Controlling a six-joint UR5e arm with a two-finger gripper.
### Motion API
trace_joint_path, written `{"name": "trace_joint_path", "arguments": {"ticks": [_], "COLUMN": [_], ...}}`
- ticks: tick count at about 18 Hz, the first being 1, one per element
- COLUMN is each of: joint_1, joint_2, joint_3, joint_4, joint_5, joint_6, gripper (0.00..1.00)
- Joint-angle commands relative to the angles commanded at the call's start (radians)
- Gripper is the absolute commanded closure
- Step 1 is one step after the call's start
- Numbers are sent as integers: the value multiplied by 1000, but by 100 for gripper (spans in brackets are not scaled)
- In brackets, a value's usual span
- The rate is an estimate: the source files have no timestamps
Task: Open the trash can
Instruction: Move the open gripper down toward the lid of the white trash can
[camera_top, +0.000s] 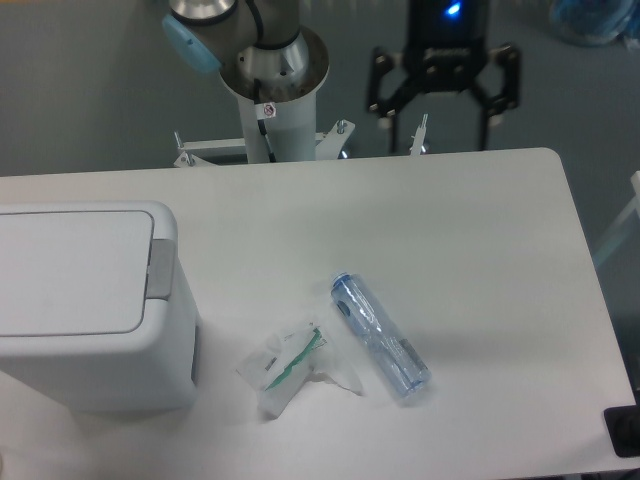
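The trash can (90, 300) is a large white boxy bin at the left of the table. Its flat lid (70, 270) lies closed, with a small grey push tab (160, 268) at the lid's right edge. My gripper (447, 110) hangs above the table's far edge at the upper right, well away from the bin. Its black fingers (380, 85) are spread wide apart and hold nothing.
A clear plastic bottle (380, 337) lies on the white table (450, 220) right of the bin. A crumpled clear wrapper with green (295, 365) lies between them. The arm's white base column (272, 100) stands behind the far edge. A black object (625, 432) sits at the lower right corner.
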Motion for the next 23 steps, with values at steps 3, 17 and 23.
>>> {"name": "trace_joint_path", "arguments": {"ticks": [3, 17, 23], "joint_1": [-66, -298, -319], "joint_2": [-26, -164, -181], "joint_3": [-3, -6, -11], "joint_4": [49, 219, 221], "joint_5": [0, 2, 3], "joint_6": [-100, -396, -444], "gripper": [0, 0, 0]}}
